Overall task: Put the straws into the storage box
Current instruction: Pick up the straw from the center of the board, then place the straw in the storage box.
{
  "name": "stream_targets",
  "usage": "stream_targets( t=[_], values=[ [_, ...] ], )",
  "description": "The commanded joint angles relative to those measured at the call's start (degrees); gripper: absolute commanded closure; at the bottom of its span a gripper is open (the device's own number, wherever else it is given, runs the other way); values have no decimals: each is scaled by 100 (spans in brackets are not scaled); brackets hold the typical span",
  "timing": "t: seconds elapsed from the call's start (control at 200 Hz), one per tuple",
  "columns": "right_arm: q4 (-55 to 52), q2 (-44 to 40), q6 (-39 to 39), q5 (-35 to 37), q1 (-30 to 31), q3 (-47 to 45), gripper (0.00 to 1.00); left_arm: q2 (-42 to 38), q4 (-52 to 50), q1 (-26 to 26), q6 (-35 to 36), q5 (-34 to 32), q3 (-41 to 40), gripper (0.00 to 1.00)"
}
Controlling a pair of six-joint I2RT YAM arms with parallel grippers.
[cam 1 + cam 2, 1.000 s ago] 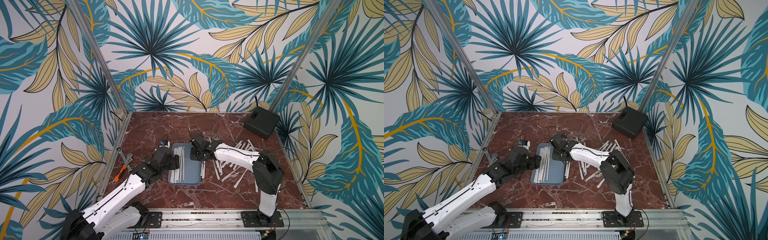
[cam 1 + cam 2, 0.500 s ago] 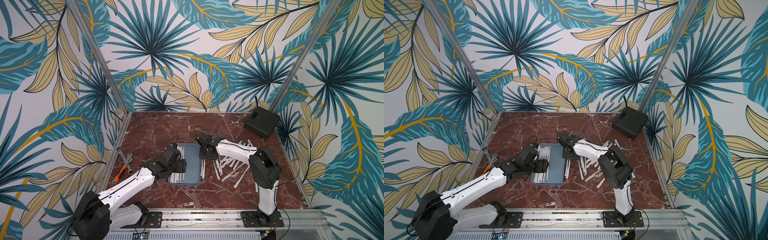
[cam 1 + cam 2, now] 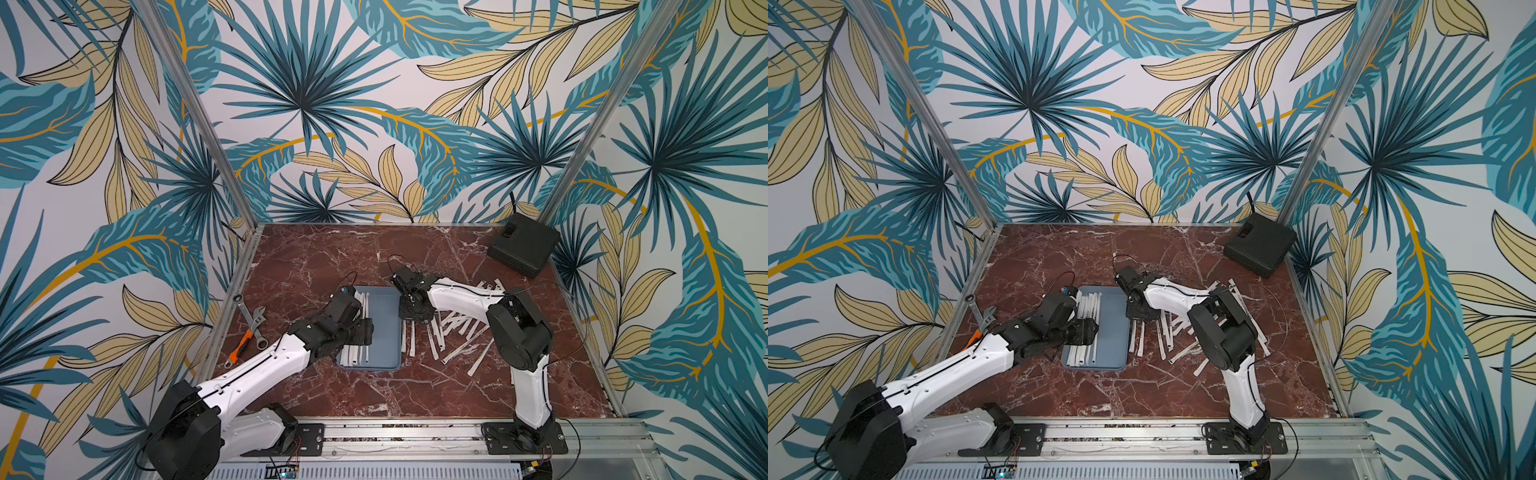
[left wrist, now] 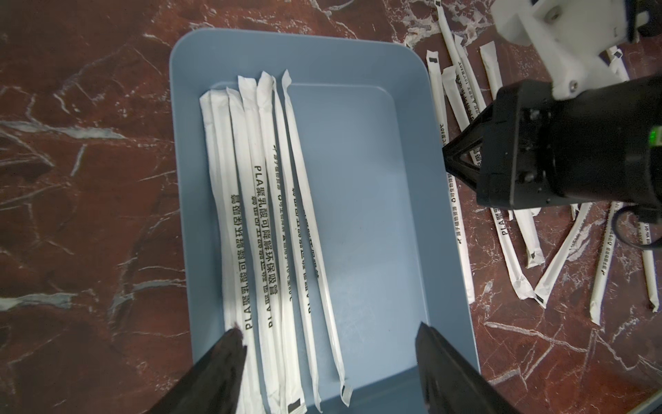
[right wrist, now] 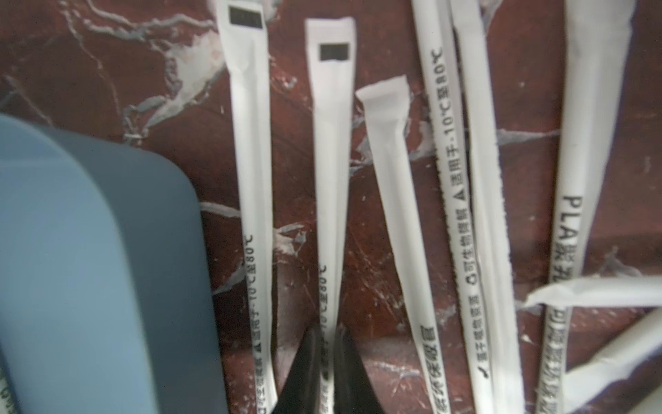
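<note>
The straws [image 4: 272, 215] are in two groups. About six lie lengthwise in the storage box [image 3: 386, 328], bunched along its left side. The others are scattered on the red marble table [image 3: 374, 395] just right of the box. The box sits mid-table, its right half bare.

The left gripper [image 4: 329, 329] hovers over the near end of the box with its fingers spread wide and the bunched straws below and between them. It grips nothing.

The right gripper [image 5: 327, 333] is low, just beside the box's right rim. Its fingers are pinched narrow on a single straw [image 5: 329, 179], the second one out from the rim.

Wrenches [image 3: 251, 320] lie at the left edge, and a black case [image 3: 523, 245] sits in the far right corner.
</note>
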Motion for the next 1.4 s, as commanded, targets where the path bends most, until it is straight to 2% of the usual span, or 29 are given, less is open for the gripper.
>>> stream_targets(
  t=[0.0,0.215,0.316,0.446,0.731,1.017,1.392],
  values=[
    [-76,-503,-58,-91,3,-258,89,-72,-43,1,72,-236,285,20],
    [-250,-1188,59,-124,285,-189,89,-297,-100,37,50,-446,281,20],
    [134,-1282,84,-324,488,-59,89,-532,-212,136,16,-677,257,20],
    [429,-702,68,-539,637,475,89,-977,-122,244,42,-1127,30,20],
    [423,419,506,-594,848,1037,89,-1276,-279,437,-12,-974,-224,20],
    [347,923,725,-705,1061,1193,89,-1201,-110,432,-16,-824,-276,20],
    [319,1126,804,-745,1126,1435,90,-1196,-65,432,-25,-771,-311,20]
  ],
)
